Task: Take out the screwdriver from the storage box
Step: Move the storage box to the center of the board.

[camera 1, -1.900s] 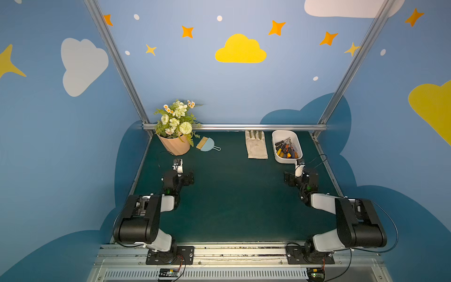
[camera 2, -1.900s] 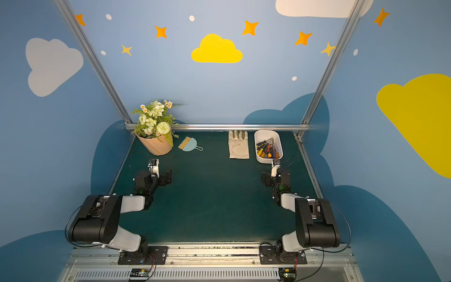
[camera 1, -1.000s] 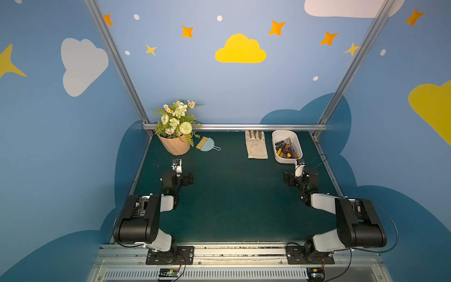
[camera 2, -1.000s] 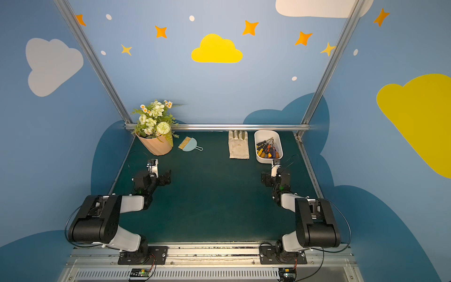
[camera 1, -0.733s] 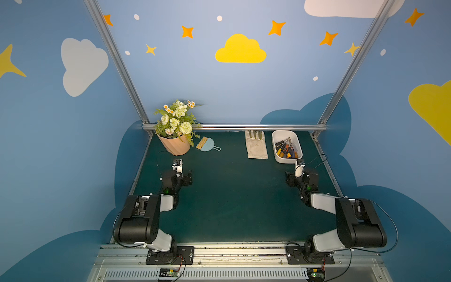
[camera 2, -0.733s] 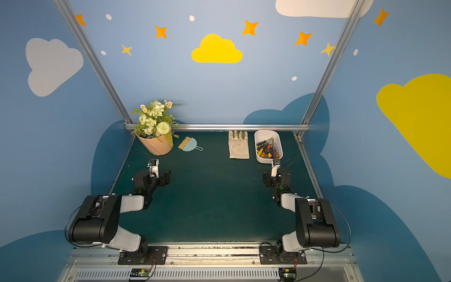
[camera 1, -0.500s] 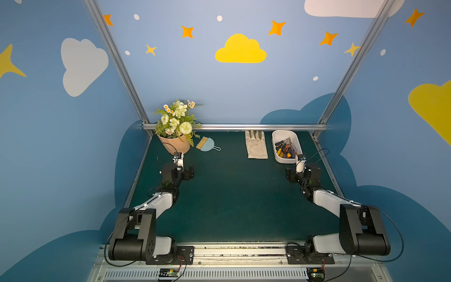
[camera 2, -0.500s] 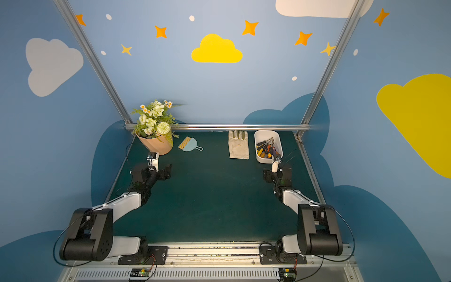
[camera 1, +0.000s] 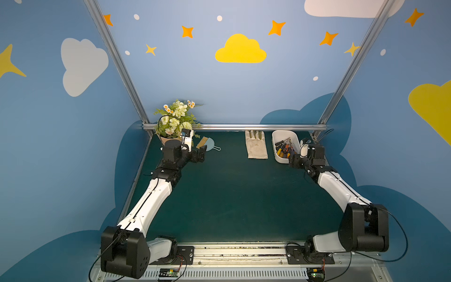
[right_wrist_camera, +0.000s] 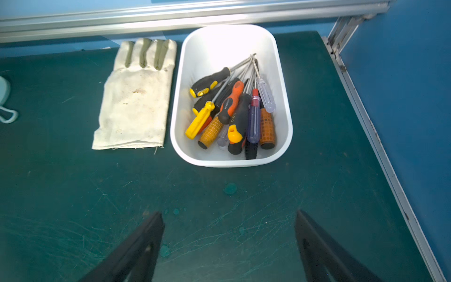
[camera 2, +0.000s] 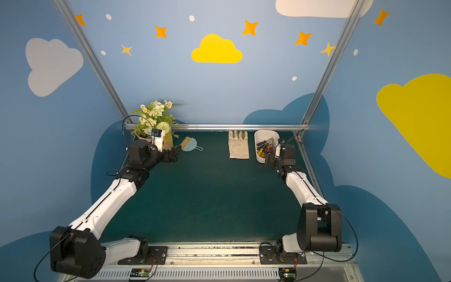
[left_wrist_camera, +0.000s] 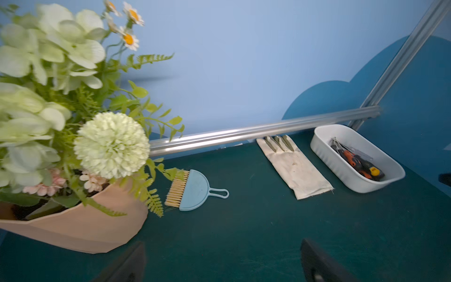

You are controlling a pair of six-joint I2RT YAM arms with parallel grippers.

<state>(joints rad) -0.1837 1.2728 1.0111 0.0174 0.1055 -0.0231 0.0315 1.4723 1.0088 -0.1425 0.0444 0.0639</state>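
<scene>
**Screwdrivers in the box, my right tool spread just short of it**

My right tool (right_wrist_camera: 229, 213) hangs over the bench (right_wrist_camera: 219, 195) with its two dark fingers spread wide and nothing between them. The white storage box (right_wrist_camera: 229, 41) lies straight ahead of the fingertips, with a strip of bare green bench between us. In both top views the right tool (camera 1: 295, 160) (camera 2: 271, 160) sits just beside the box's near short end, at the far right corner of the bench.

The screwdrivers (right_wrist_camera: 234, 109) lie heaped in the near half of the storage box (camera 1: 284, 135), handles toward me and shafts fanned toward the far end. The orange-and-black one (right_wrist_camera: 230, 102) lies on top in the middle, a yellow-handled one (right_wrist_camera: 199, 122) to one side, and a clear blue one (right_wrist_camera: 253, 122) to the other. None of them touches my fingers.

A cream work glove (right_wrist_camera: 136, 102) lies flat just beside the box, along its long wall.

My left tool (left_wrist_camera: 222, 243) is spread too and grips nothing. It hovers near the peach flower pot (left_wrist_camera: 80, 227) and the blue hand brush (left_wrist_camera: 192, 190), well apart from the box (left_wrist_camera: 341, 171).
</scene>
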